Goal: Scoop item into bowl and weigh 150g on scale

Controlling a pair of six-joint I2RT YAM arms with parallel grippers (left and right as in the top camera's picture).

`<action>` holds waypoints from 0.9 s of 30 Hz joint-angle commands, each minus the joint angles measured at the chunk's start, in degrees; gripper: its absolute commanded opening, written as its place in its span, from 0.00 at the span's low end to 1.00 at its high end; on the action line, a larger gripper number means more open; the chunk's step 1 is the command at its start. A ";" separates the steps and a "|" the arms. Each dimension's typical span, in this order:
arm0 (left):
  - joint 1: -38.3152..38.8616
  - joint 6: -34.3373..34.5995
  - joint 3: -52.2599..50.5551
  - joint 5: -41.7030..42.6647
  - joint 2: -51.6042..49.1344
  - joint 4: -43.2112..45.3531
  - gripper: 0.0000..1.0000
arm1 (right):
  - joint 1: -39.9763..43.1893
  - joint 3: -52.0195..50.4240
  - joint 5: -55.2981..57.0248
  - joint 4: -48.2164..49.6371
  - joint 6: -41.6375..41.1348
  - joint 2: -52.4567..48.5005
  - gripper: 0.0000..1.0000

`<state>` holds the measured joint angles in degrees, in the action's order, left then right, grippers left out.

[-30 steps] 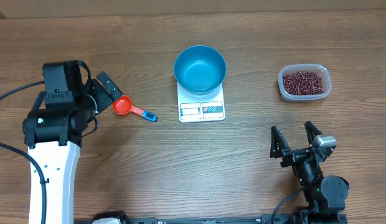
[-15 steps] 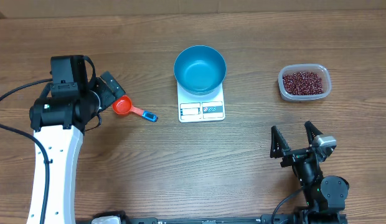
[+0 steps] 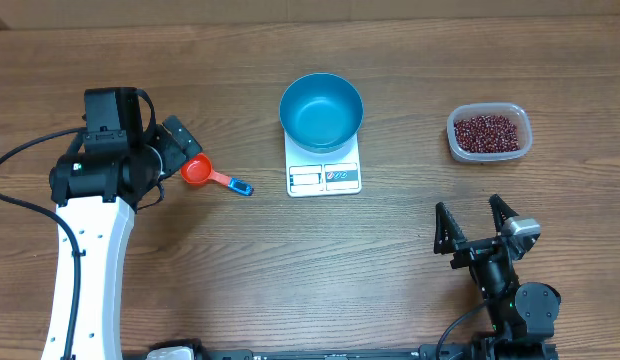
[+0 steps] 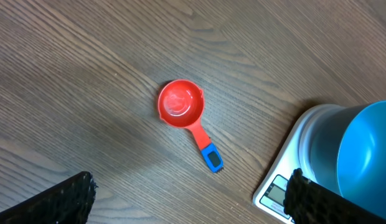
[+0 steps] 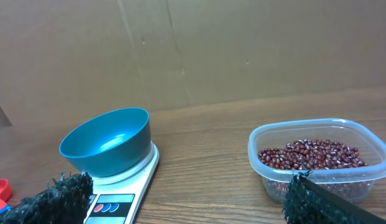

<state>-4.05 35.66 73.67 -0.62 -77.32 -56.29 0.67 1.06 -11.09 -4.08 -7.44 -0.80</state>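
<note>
The blue bowl (image 3: 321,110) stands empty on the white scale (image 3: 324,178) at the table's far middle. The item, dark red-brown beans (image 3: 486,132), fills a clear tub (image 3: 523,117) at the far right. A red scoop (image 3: 196,170) with a blue-tipped handle lies flat left of the scale. My left gripper (image 3: 178,160) hangs open just left of the scoop, above the table. In the left wrist view the scoop (image 4: 179,103) lies ahead of the wide-apart fingers, not touched. My right gripper (image 3: 467,208) is open and empty near the front right, facing the bowl (image 5: 109,143) and the beans (image 5: 308,155).
Bare wooden table (image 3: 320,260) stretches between both arms and the scale. A brown cardboard wall (image 5: 199,50) backs the table. The left arm's white link (image 3: 85,270) runs along the left side, with cables beside it.
The left arm has shifted slightly to the right and toward the far side above the scoop. The scoop, bowl and right arm have not moved.
</note>
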 commanded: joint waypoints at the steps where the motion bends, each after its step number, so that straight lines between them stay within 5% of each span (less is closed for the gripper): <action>1: 0.33 0.79 1.49 0.61 -0.57 -0.46 1.00 | -0.33 -0.59 0.57 0.33 0.20 0.63 1.00; 20: 0.33 2.34 1.49 0.42 -0.59 -0.33 1.00 | -0.33 -0.59 0.57 0.33 0.20 0.63 1.00; 27: 0.33 8.61 0.20 0.42 -0.70 -2.45 1.00 | -0.33 -0.59 0.57 0.33 0.20 0.63 1.00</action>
<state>-4.05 39.88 73.67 -0.47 -77.36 -58.37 0.64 1.06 -11.11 -4.03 -7.44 -0.80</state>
